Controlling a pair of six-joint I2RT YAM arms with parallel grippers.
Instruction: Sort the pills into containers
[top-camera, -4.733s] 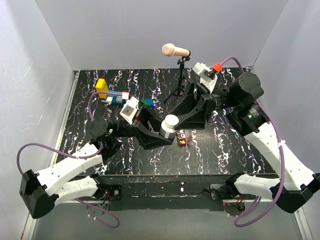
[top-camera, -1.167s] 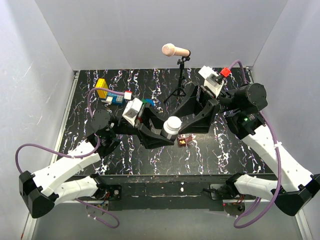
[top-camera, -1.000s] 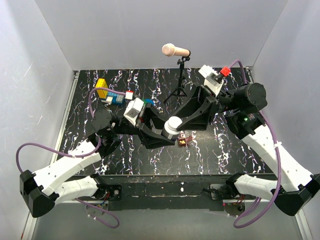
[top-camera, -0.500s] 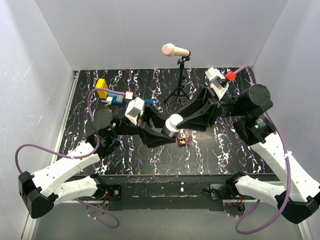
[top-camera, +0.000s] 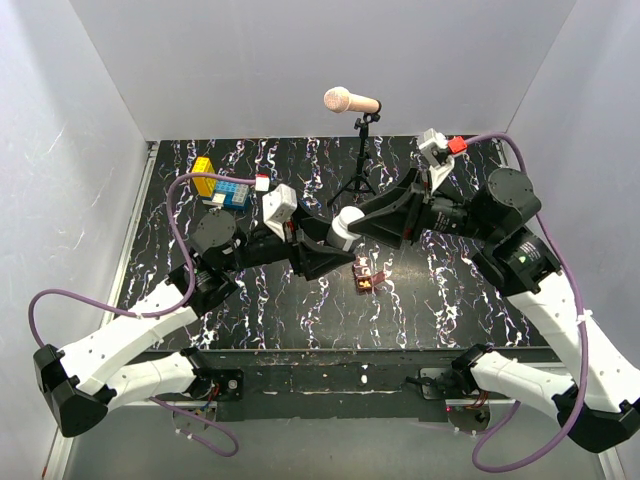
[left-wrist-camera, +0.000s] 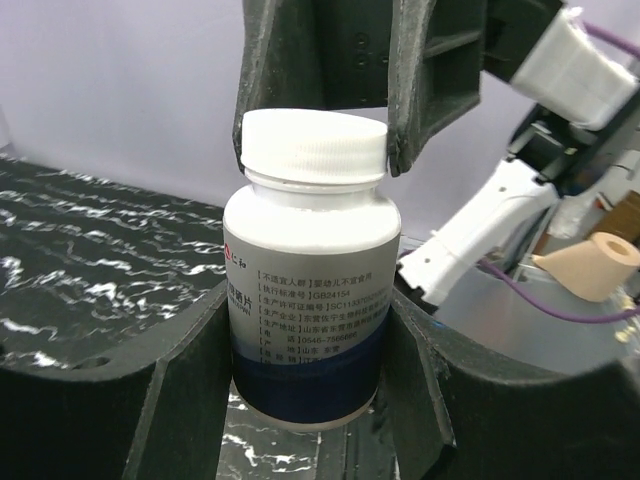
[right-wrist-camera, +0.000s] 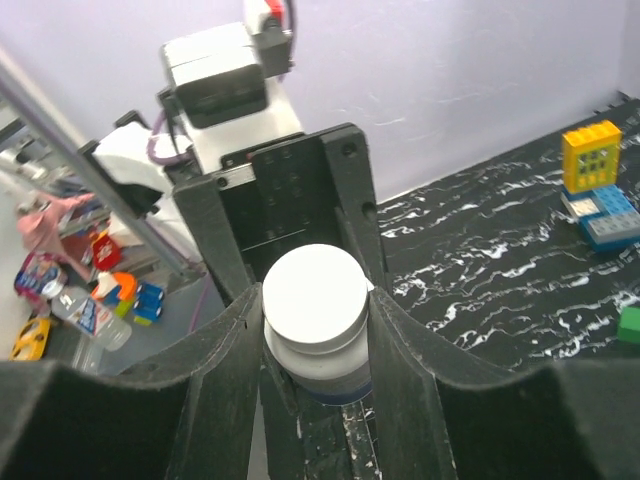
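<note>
While the left hand (left-wrist-camera: 305, 375) clamps the white bottle (left-wrist-camera: 310, 260) by its labelled body, upright and lifted clear of the black marbled surface (top-camera: 300, 300), the right hand (right-wrist-camera: 315, 325) has its two fingers closed on either side of the cap (right-wrist-camera: 315, 290), apparently pressing against it. The bottle hangs near the middle of the workspace between the two arms.

The bottle looks like stiff, smooth plastic, probably light and somewhat slick under the pads. A firm hold low on the body leaves the cap free, and that seems the sensible place to brace it. The cap is shallow, offers little to pinch, and may slip if twisted.

The bottle's walls are opaque, so nothing of its contents shows. The small reddish-brown pill box (top-camera: 365, 275) lies on the surface just beside and below the bottle. It is small in the overhead view, but a lid segment looks open and it seems to hold yellow pills. It is likely light enough to skid when touched, with thin lids that call for care.

Toy blocks (top-camera: 222, 185) and a microphone (top-camera: 350, 100) stand well apart at the back.
</note>
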